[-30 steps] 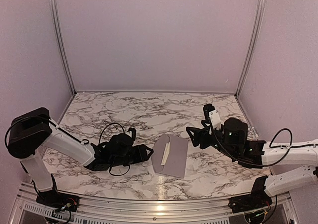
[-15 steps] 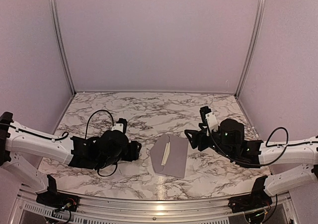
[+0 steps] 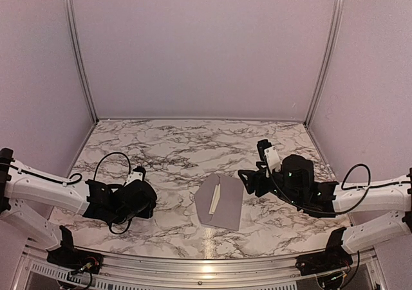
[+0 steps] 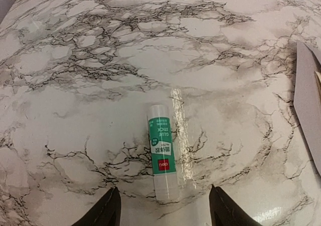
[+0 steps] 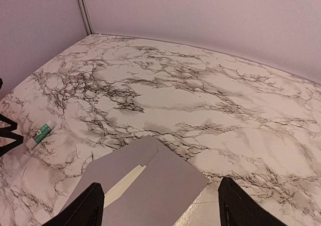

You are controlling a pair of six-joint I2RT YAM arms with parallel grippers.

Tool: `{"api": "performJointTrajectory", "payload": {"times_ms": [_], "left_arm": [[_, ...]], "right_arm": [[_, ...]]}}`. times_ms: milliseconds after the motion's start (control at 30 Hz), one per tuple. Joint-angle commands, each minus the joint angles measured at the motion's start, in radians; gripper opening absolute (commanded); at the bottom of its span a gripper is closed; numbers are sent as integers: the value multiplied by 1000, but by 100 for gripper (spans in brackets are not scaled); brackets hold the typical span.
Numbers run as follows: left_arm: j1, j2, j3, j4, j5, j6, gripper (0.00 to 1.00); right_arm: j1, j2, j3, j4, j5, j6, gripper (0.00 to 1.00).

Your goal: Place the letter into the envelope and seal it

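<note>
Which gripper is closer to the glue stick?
The left gripper: the glue stick lies just ahead, between its open fingers, while the right gripper hovers by the envelope.

My count from remote station, per kind:
- 1 envelope (image 3: pixel 226 206), grey.
- 1 letter (image 3: pixel 214 199), cream, folded.
- 1 glue stick (image 4: pixel 162 151), green-white label.
- 2 pincers: left pincer (image 4: pixel 163 208), right pincer (image 5: pixel 160 196).
- 1 worktop (image 3: pixel 180 148), marble pattern.

Loose items I log: 3.

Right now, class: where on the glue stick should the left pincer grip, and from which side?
Grip the glue stick mid-body, across its width, coming down from above with the left pincer: it lies flat on the table, its length running between the open fingers, both long sides free.
</note>
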Motion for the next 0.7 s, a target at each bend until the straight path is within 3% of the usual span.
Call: {"api": "performJointTrajectory", "payload": {"times_ms": [0, 233, 667], "left_arm": [[55, 1, -50, 48, 80, 21, 61], [117, 25, -119, 206, 213, 59, 53], [120, 116, -89, 243, 189, 89, 36]], "right_arm": [[-6, 21, 38, 0, -18, 16, 73], [-6, 48, 51, 5, -27, 13, 73], [-6, 64, 51, 10, -31, 11, 72]]}}
